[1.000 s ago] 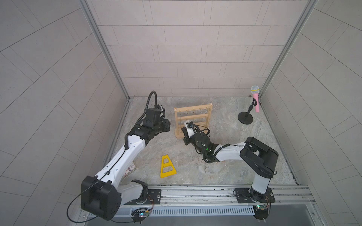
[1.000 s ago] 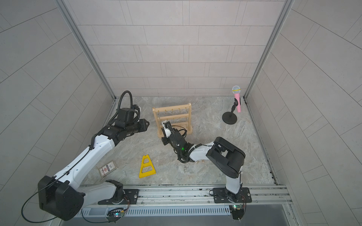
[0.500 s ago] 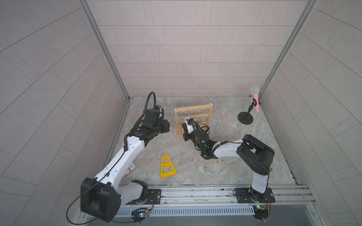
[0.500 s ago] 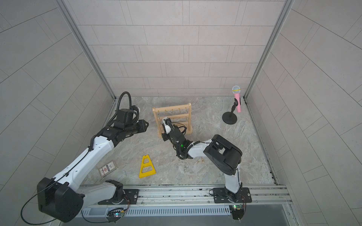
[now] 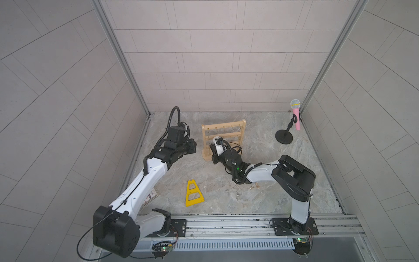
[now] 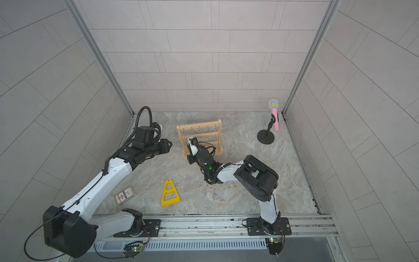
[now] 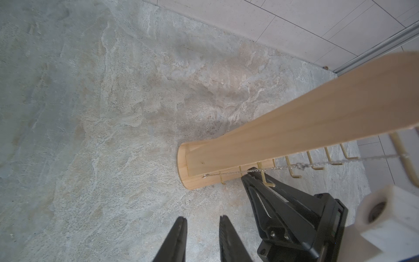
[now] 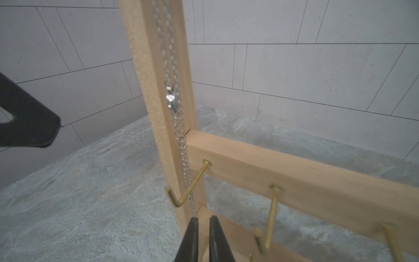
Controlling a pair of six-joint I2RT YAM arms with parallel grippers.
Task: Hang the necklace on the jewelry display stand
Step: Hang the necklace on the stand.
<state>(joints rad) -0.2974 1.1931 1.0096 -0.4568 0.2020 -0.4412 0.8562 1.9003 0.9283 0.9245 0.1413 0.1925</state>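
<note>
The jewelry display stand (image 5: pixel 223 126) (image 6: pixel 199 126), a pale wooden rack with brass hooks, stands upright at the middle back in both top views. The necklace (image 8: pixel 173 99), a thin silver chain with a small pendant, runs down along the rack's left upright (image 8: pixel 158 90) to my right gripper (image 8: pixel 204 217). That gripper is shut on the chain low beside the upright. In the left wrist view the chain (image 7: pixel 301 166) stretches across a row of hooks to the right gripper (image 7: pixel 250 172), with a short loose end beyond it. My left gripper (image 7: pixel 202 217) (image 5: pixel 192 146) hovers open and holds nothing, just left of the rack's base (image 7: pixel 188 181).
A flat yellow triangular frame (image 5: pixel 193 192) lies on the stone floor in front. Small loose jewelry pieces (image 5: pixel 233 191) lie under the right arm. A black stand with a pink microphone (image 5: pixel 284 136) is at the back right. A card (image 6: pixel 124 195) lies near the left arm.
The right arm's elbow has shifted slightly left, toward the rack, while its gripper stays at the rack's left upright. The left arm has barely moved.
</note>
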